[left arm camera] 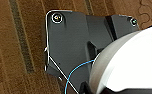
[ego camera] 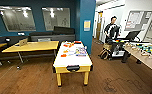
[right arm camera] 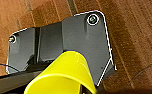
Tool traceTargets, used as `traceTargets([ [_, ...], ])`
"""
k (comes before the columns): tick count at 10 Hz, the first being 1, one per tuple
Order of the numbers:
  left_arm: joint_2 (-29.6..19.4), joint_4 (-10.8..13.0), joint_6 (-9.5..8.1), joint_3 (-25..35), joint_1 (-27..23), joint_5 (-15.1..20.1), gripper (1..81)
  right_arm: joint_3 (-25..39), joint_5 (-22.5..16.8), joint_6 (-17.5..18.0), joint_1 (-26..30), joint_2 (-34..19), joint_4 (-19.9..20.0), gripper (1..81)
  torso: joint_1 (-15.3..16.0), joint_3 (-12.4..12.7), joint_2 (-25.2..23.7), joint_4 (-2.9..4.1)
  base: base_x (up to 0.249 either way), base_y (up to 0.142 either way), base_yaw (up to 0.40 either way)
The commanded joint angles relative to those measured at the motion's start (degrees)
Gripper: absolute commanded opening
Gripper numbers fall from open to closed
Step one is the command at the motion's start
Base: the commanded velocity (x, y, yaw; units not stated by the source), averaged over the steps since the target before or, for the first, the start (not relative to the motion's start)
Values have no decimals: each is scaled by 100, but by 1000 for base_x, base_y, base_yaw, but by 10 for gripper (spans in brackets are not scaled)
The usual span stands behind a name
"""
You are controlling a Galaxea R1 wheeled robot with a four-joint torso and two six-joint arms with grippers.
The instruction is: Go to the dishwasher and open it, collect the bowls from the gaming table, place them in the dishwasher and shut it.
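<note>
The gaming table (ego camera: 72, 61), with a white top, yellow legs and a black slot at its near end, stands in the middle of the room ahead of me. Small orange and red items (ego camera: 68, 45) lie on its far half. A white bowl (left arm camera: 127, 65) hangs close to my left wrist, above the dark base plate and the wooden floor, carried by my left gripper. Near my right wrist a yellow bowl (right arm camera: 64, 75) is carried the same way by my right gripper. The dishwasher is out of view.
A yellow desk (ego camera: 32, 46) with a laptop (ego camera: 23, 42) stands to the left of the gaming table. At the right is a green-field football table (ego camera: 147, 53). A person (ego camera: 112, 30) stands at a control rig beyond the blue pillar (ego camera: 87, 22). Wooden floor lies between me and the tables.
</note>
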Motion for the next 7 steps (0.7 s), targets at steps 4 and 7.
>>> traceTargets([
  [4,-84,35,-8,-21,-194,130,10,7,-239,-18,257,-81,-77,10,0,0,0,0,0,0,-393],
  [7,-57,0,-8,-21,-194,130,10,-2,-230,-9,257,-72,-113,10,0,0,0,0,0,0,-394],
])
